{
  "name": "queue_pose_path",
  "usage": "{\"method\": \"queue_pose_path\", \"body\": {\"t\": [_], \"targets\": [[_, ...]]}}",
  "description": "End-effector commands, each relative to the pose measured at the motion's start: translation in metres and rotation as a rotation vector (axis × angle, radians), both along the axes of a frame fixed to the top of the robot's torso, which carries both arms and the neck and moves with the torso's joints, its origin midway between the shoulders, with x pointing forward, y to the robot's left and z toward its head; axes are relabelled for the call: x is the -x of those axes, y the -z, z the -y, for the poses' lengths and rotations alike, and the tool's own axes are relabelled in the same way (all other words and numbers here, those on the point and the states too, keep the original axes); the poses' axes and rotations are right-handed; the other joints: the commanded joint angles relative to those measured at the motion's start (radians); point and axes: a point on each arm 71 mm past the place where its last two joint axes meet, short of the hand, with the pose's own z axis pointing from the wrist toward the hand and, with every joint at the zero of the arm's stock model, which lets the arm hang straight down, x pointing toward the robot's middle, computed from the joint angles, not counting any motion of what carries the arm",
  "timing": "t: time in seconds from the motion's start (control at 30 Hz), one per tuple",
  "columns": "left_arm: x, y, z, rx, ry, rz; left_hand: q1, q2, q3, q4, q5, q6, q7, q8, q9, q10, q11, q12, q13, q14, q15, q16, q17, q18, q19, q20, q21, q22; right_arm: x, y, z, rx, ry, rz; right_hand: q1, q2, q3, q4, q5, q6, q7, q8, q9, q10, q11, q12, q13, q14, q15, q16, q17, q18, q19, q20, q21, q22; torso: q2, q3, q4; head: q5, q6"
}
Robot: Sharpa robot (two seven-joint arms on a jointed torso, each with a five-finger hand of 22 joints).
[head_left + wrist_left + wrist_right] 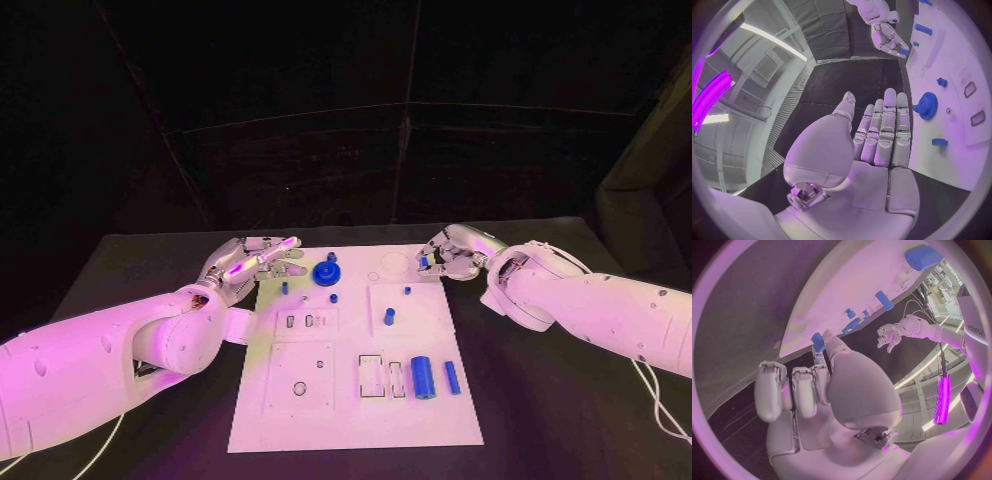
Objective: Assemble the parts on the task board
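The white task board lies in the middle of the black table. On its far end sits a blue gear, also seen from the left wrist. A thick blue cylinder and a thin blue rod lie near the board's right edge. My left hand hovers at the board's far left corner, fingers straight and holding nothing. My right hand is at the far right corner and pinches a small blue part between thumb and fingertip, just above the board's edge.
Small blue pegs stand on the board among rectangular slots and a round hole. Black table surrounds the board on all sides, with dark curtains behind.
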Motion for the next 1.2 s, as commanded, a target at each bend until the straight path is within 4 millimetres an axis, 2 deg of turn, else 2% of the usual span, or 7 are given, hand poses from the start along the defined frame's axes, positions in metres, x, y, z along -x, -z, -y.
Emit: {"method": "queue_pose_path", "body": {"t": [0.03, 0.23, 0.43, 0.57, 0.77, 0.93, 1.2], "targets": [[0.000, -0.002, 0.001, 0.007, 0.007, 0.007, -0.001, 0.007, 0.000, -0.006, -0.002, 0.005, 0.000, -0.005, 0.000, 0.002, -0.002, -0.006, -0.001, -0.004, 0.002, -0.005, 0.002, 0.006, 0.005, 0.001, -0.003, -0.001, 0.002, -0.006, -0.005, -0.019, 0.059, 0.026, -0.010, -0.001, 0.002, 0.007, 0.001, 0.046, -0.031, 0.010, 0.010, 0.000, -0.007, -0.002, 0.117, 0.092, -0.007, 0.002, 0.203, -0.015, 0.022, -0.007, 0.008, 0.075, -0.007, -0.0061, -0.0018, -0.001, -0.004], [-0.001, -0.001, 0.001, 0.007, 0.004, 0.008, -0.001, 0.007, 0.000, -0.006, -0.002, 0.005, 0.000, -0.005, 0.000, 0.002, -0.002, -0.006, -0.001, -0.004, 0.002, -0.005, 0.002, 0.006, 0.005, 0.001, -0.004, -0.002, 0.010, -0.010, -0.034, -0.023, 0.041, 0.007, -0.012, 0.001, 0.004, 0.009, 0.001, 0.046, -0.032, 0.009, 0.010, -0.003, -0.008, -0.006, 0.113, 0.092, -0.007, 0.002, 0.202, -0.015, 0.024, -0.008, 0.010, 0.078, -0.023, -0.0135, 0.0001, 0.005, -0.015], [-0.002, -0.001, -0.001, 0.009, -0.003, 0.006, -0.001, 0.007, 0.000, -0.006, -0.002, 0.005, 0.000, -0.005, 0.000, 0.002, -0.002, -0.006, -0.001, -0.004, 0.002, -0.005, 0.002, 0.006, 0.005, 0.001, -0.004, -0.002, 0.019, -0.012, -0.077, -0.022, -0.013, -0.014, -0.015, 0.004, 0.007, 0.011, 0.002, 0.046, -0.032, 0.009, 0.009, -0.005, -0.008, -0.010, 0.110, 0.092, -0.008, 0.000, 0.199, -0.015, 0.023, -0.009, 0.009, 0.076, -0.036, -0.0207, 0.0053, 0.029, -0.038], [-0.003, -0.002, -0.003, 0.008, -0.008, 0.008, -0.001, 0.007, 0.000, -0.006, -0.002, 0.005, 0.000, -0.005, 0.000, 0.002, -0.002, -0.006, -0.001, -0.004, 0.002, -0.005, 0.002, 0.006, 0.005, 0.001, -0.004, -0.002, 0.021, -0.011, -0.102, -0.015, -0.053, -0.021, -0.016, 0.005, 0.008, 0.012, 0.001, 0.047, -0.033, 0.009, 0.009, -0.005, -0.008, -0.011, 0.109, 0.092, -0.008, 0.000, 0.199, -0.015, 0.023, -0.009, 0.008, 0.076, -0.043, -0.0249, 0.0049, 0.045, -0.054], [-0.006, -0.003, -0.007, 0.005, -0.019, 0.014, -0.001, 0.007, 0.000, -0.006, -0.002, 0.005, 0.000, -0.005, 0.000, 0.002, -0.002, -0.006, -0.001, -0.004, 0.002, -0.005, 0.002, 0.006, 0.005, 0.001, -0.004, -0.002, 0.027, -0.010, -0.142, -0.001, -0.125, -0.014, -0.018, 0.005, 0.009, 0.013, 0.000, 0.046, -0.033, 0.008, 0.009, -0.007, -0.009, -0.013, 0.106, 0.091, -0.008, -0.002, 0.195, -0.015, 0.023, -0.009, 0.008, 0.075, -0.046, -0.0298, 0.0091, 0.058, -0.067], [-0.009, -0.005, -0.010, 0.001, -0.030, 0.021, -0.001, 0.007, 0.000, -0.006, -0.002, 0.005, 0.000, -0.005, 0.000, 0.002, -0.002, -0.006, -0.001, -0.004, 0.002, -0.005, 0.002, 0.006, 0.005, 0.001, -0.004, -0.002, 0.033, -0.004, -0.169, 0.029, -0.179, 0.008, -0.016, 0.003, 0.013, 0.010, 0.001, 0.044, -0.033, 0.006, 0.008, -0.009, -0.009, -0.017, 0.104, 0.091, -0.009, -0.002, 0.195, -0.015, 0.023, -0.010, 0.008, 0.075, -0.045, -0.0277, 0.0064, 0.067, -0.072], [-0.010, -0.006, -0.011, 0.001, -0.032, 0.027, -0.003, 0.007, -0.001, -0.006, -0.003, 0.005, 0.000, -0.005, 0.000, 0.002, -0.001, -0.006, -0.001, -0.004, 0.002, -0.005, 0.002, 0.006, 0.006, 0.001, -0.005, -0.002, 0.043, 0.017, -0.194, 0.074, -0.224, -0.002, -0.017, -0.002, 0.017, 0.007, 0.008, 0.039, -0.031, 0.002, 0.006, -0.009, -0.008, -0.018, 0.104, 0.090, -0.009, -0.003, 0.194, -0.015, 0.023, -0.011, 0.007, 0.074, -0.043, -0.0251, 0.0063, 0.073, -0.075]]}}
